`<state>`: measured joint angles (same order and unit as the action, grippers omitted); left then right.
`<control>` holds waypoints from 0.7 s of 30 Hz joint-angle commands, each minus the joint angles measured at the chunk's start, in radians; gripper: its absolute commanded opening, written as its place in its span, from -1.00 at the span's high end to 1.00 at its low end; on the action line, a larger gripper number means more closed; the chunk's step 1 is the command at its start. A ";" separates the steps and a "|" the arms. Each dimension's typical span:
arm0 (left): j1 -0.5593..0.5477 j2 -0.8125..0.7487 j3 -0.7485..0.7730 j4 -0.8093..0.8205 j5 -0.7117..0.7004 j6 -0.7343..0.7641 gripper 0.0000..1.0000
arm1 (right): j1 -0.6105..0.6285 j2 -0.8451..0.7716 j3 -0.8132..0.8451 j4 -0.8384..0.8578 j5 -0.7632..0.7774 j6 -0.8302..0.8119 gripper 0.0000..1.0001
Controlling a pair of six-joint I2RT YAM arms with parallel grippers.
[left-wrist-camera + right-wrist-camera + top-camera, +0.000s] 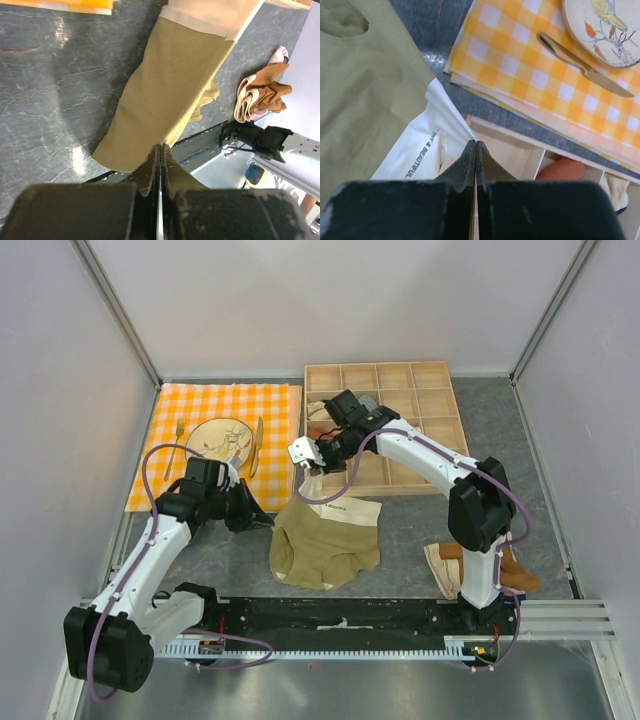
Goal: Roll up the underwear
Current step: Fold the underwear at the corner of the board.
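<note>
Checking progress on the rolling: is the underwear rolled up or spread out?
Spread out. The underwear is open, its left side held up off the table by both grippers, with its cream waistband unrolled at the far edge.

You have an orange-and-white checked cloth (280, 410) on the far left of the grey table (420, 530). On it sits a bird-painted plate (210, 435), with a fork (180, 432) to its left and a knife (257, 445) to its right. Just beside the cloth stands a wooden compartment tray (435, 405). At the near right, a rust-brown garment (515, 570) lies bunched against a pink garment (281, 52)
</note>
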<state>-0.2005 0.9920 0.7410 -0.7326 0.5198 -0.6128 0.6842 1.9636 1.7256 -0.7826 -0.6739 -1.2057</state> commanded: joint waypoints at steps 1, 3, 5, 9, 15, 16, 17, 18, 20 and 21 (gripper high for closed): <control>-0.026 -0.012 -0.015 0.061 0.094 -0.056 0.97 | -0.020 -0.091 -0.066 -0.023 -0.067 -0.052 1.00; -0.051 -0.012 -0.020 0.078 0.100 -0.076 0.97 | -0.025 -0.106 -0.101 -0.026 -0.070 -0.064 1.00; -0.080 -0.016 -0.028 0.107 0.097 -0.108 0.97 | -0.034 -0.126 -0.121 -0.026 -0.075 -0.069 1.00; -0.149 -0.020 -0.043 0.163 0.086 -0.188 0.97 | -0.067 -0.152 -0.162 -0.027 -0.079 -0.075 1.00; -0.287 0.031 -0.037 0.269 0.048 -0.283 0.97 | -0.104 -0.196 -0.228 -0.058 -0.107 -0.133 1.00; -0.321 0.040 -0.034 0.282 0.034 -0.294 0.97 | -0.107 -0.206 -0.238 -0.069 -0.107 -0.143 1.00; -0.338 0.052 -0.031 0.310 0.028 -0.304 0.97 | -0.112 -0.210 -0.247 -0.072 -0.108 -0.162 1.00; -0.355 0.062 -0.028 0.320 0.020 -0.323 0.97 | -0.123 -0.213 -0.267 -0.073 -0.107 -0.169 1.00; -0.396 0.094 -0.022 0.346 0.000 -0.340 0.97 | -0.136 -0.221 -0.284 -0.078 -0.108 -0.193 1.00; -0.407 0.105 -0.019 0.372 -0.006 -0.355 0.97 | -0.153 -0.224 -0.299 -0.079 -0.111 -0.201 1.00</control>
<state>-0.5549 1.0576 0.6994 -0.4702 0.5434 -0.8639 0.5671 1.7859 1.4647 -0.8406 -0.7361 -1.3331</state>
